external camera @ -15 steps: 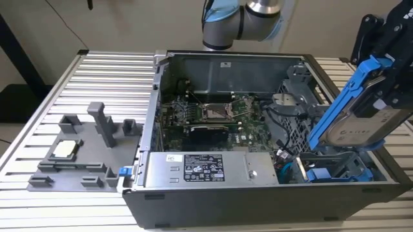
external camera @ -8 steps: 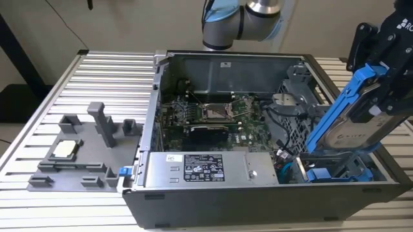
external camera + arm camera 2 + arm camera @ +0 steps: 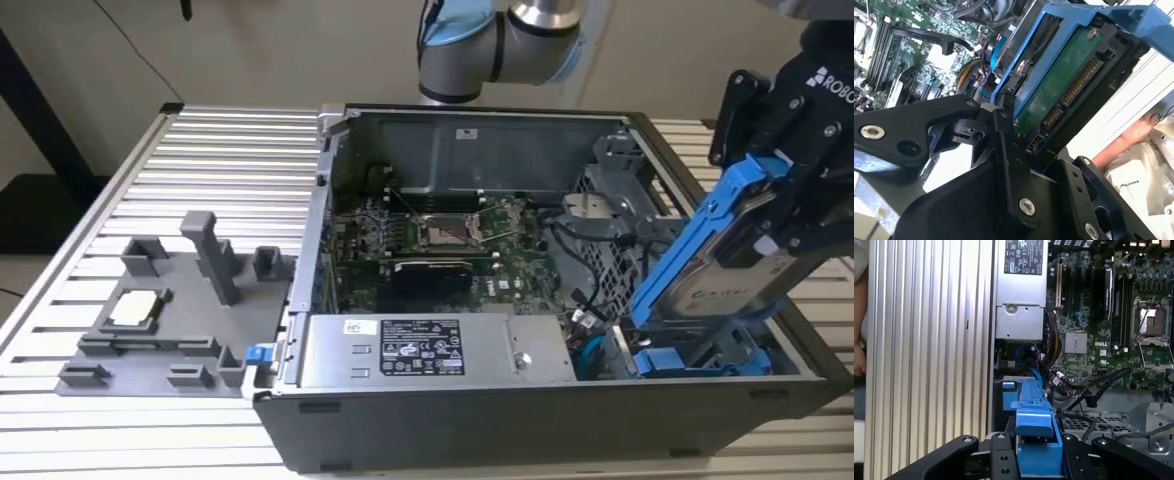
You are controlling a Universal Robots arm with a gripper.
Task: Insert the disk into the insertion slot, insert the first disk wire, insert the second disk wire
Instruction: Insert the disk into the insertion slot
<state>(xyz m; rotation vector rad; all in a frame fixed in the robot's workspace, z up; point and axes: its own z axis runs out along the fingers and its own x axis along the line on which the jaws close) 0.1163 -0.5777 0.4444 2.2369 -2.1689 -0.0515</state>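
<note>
Ribbed counter (image 3: pixel 200 150), open case (image 3: pixel 507 150); we see jaws clenched on disk (image 3: pixel 731 262), long axis steep, lower end beside insertion slot (image 3: pixel 614 270).

The arm (image 3: pixel 501 45) holds its tool (image 3: pixel 774 190) nearly upright, clamped on the disk (image 3: pixel 721 278).

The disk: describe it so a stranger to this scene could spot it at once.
Find the open computer case. At its end on the exterior view's right, the black hand holds the disk tilted over the case. Its bright blue frame sets it apart from the grey power supply box.
</note>
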